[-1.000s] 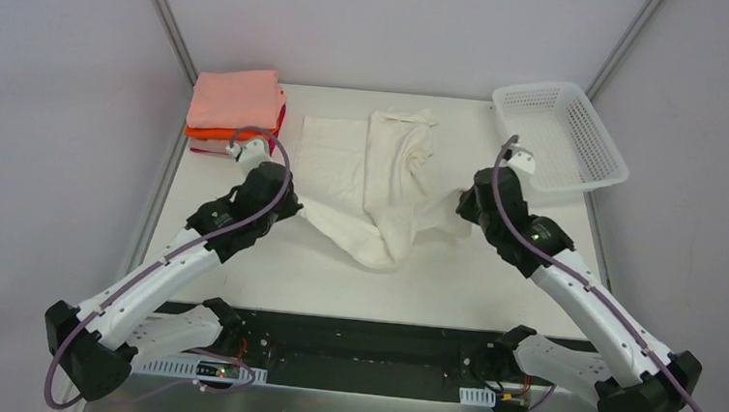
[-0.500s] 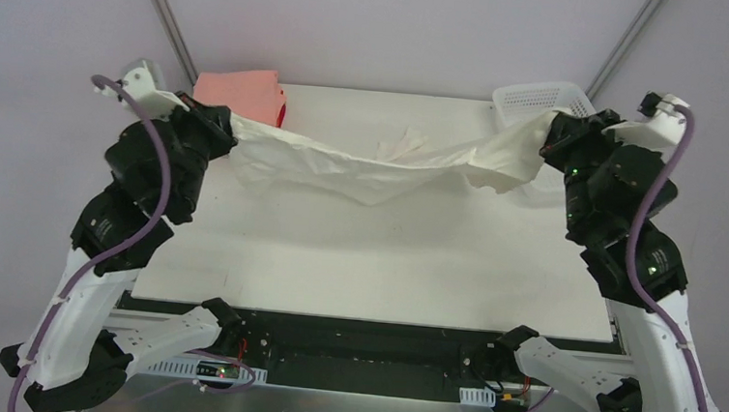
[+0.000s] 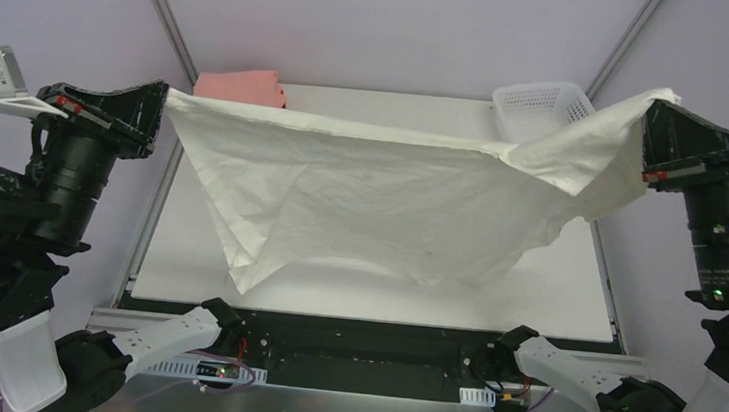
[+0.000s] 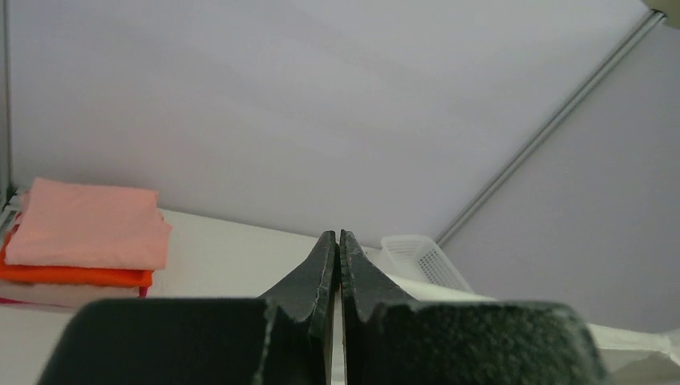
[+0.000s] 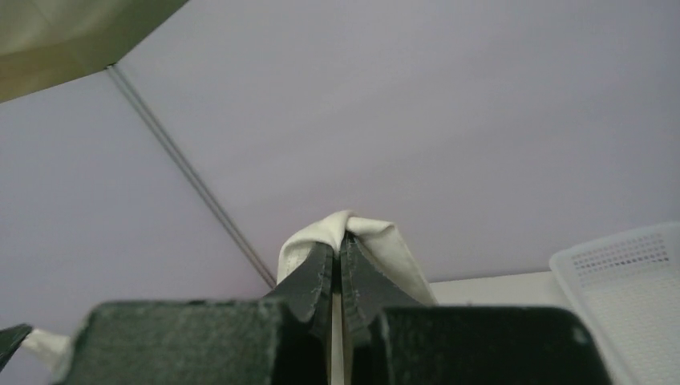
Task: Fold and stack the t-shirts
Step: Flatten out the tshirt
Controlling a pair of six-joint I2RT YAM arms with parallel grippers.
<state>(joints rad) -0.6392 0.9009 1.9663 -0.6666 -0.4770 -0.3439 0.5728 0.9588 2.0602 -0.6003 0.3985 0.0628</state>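
The large cream-white t-shirt (image 3: 381, 193) hangs spread wide in the air above the table, stretched between both grippers. My left gripper (image 3: 160, 95) is shut on its left top corner, high at the far left. My right gripper (image 3: 650, 108) is shut on its right top corner, high at the far right; a fold of the cloth (image 5: 353, 228) wraps over the shut fingertips in the right wrist view. The left wrist view shows the shut gripper (image 4: 337, 237) and the folded stack behind it, salmon-pink (image 4: 84, 233) on top, orange (image 4: 72, 276) under it. The pink shirt (image 3: 238, 85) peeks over the spread shirt.
A white plastic lattice basket (image 3: 540, 102) stands at the table's far right corner, partly behind the raised shirt; it also shows in the left wrist view (image 4: 417, 255) and the right wrist view (image 5: 633, 289). The white table (image 3: 568, 293) lies below. Grey walls enclose the cell.
Both arms have lifted high and moved apart. The cream-white shirt rose off the table and now hangs spread open between the grippers instead of lying crumpled.
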